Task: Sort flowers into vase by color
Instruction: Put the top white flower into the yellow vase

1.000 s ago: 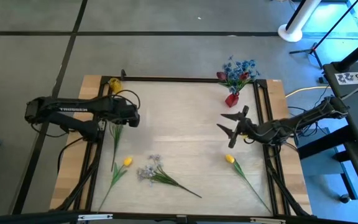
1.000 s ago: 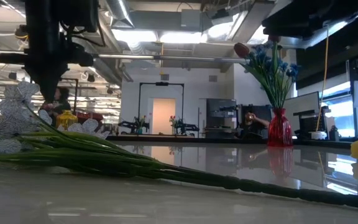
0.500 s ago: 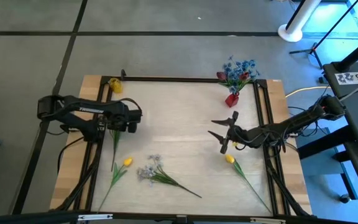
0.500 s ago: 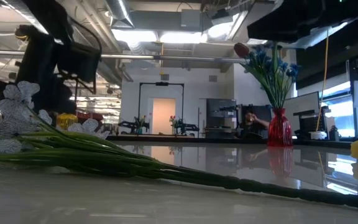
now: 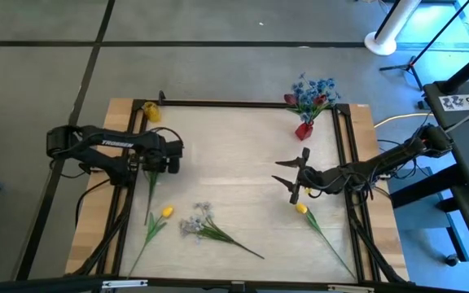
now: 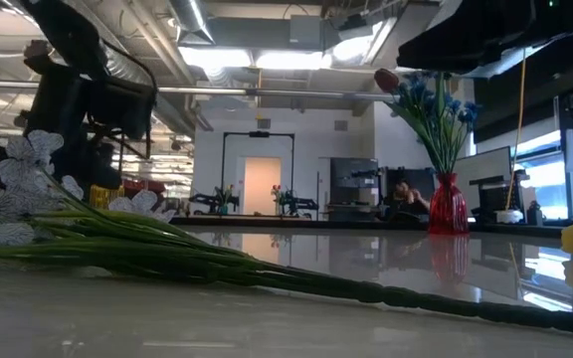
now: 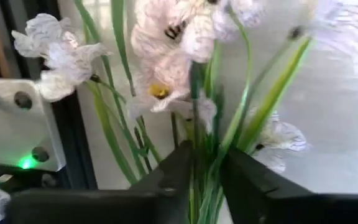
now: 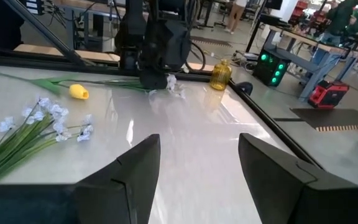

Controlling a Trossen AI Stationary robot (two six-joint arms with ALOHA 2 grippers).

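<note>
White spray stems (image 7: pixel 207 155) between left tool's (image 7: pixel 205 180) fingers.

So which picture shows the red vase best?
The low view: the red vase stands whole, side on, holding blue flowers and a dark red tulip. The high view shows it tiny from above; the wrist views miss it.

The only text that can be read is the white brand word "TROSSEN" on the dark left arm (image 5: pixel 112 143), seen in the high view. A small label with black-and-white marks (image 5: pixel 461 100) lies on the equipment right of the worktop, but its characters are too small to read.
</note>
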